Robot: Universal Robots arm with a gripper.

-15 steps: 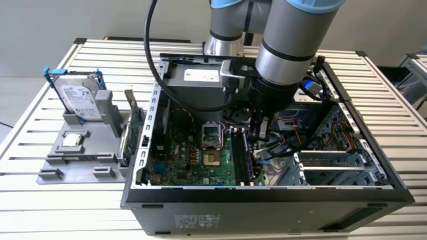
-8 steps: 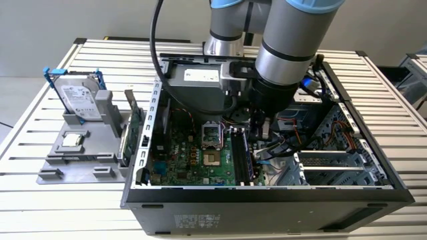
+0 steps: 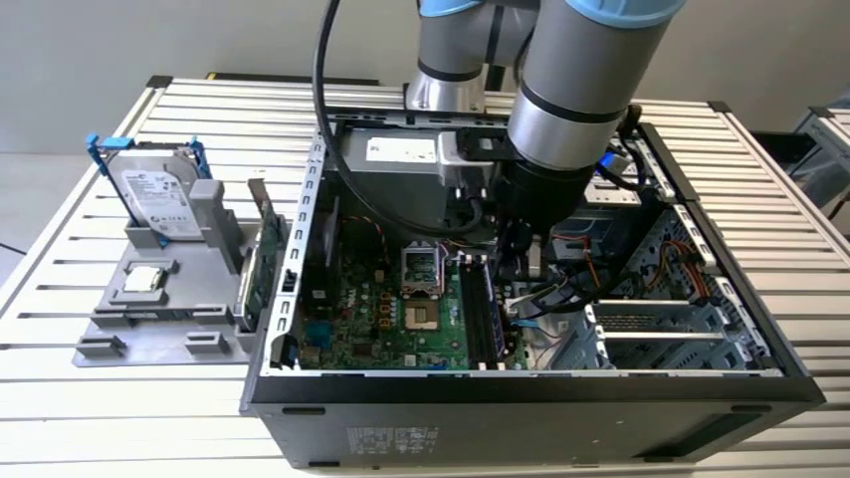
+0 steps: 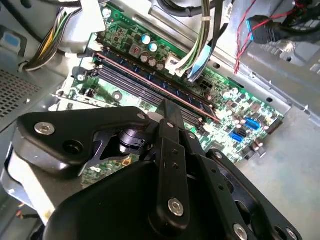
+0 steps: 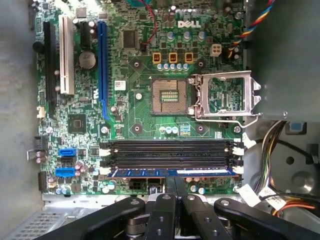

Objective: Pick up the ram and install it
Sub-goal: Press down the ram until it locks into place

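The ram [image 5: 150,172] lies lengthwise in the motherboard memory slot nearest my fingers, a thin stick showing a blue top edge between white end latches. In the second wrist view the ram [image 4: 150,80] runs slantwise across the green board. My gripper [image 5: 175,181] has its two black fingers pressed together, tips right at the ram's upper edge near its middle; I cannot tell whether they touch it. In the second wrist view the gripper [image 4: 166,106] tip stands over the same stick. In the exterior view the ram [image 3: 483,309] sits beside the empty slots, below the arm's wrist [image 3: 544,189] inside the open case.
Three empty memory slots [image 5: 170,150] lie beside the ram, and an open CPU socket [image 5: 170,95] beyond them. Cable bundles [image 4: 200,50] hang close by. Outside the case stand a hard drive with blue rails [image 3: 159,194], a green expansion card [image 3: 270,244] and a grey fixture [image 3: 159,309].
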